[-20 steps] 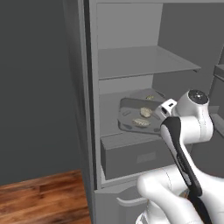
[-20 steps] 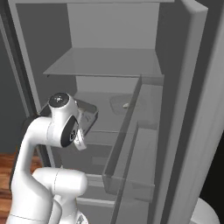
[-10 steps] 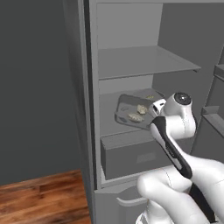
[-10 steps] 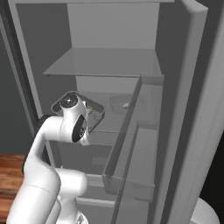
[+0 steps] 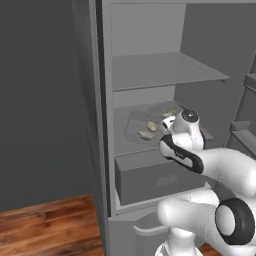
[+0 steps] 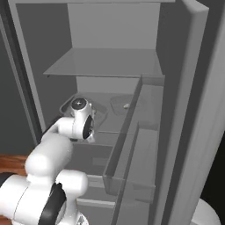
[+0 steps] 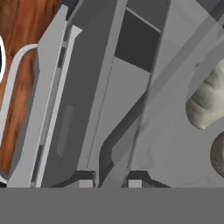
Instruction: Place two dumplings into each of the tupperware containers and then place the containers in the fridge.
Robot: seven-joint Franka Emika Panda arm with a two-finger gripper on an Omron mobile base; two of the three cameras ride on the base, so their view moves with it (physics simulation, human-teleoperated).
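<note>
Inside the open fridge, 2 tupperware containers sit on the middle shelf. One container is toward the front w/ 2 dumplings in it, seen from the left base view; the 2nd container sits further along the shelf, w/ 1 dumpling visible. Claw is nearly shut, pinching the front tub's rim at its edge. Hand view shows 2 dumplings close by in that tub. Below the shelf: 1 grey drawer.
</note>
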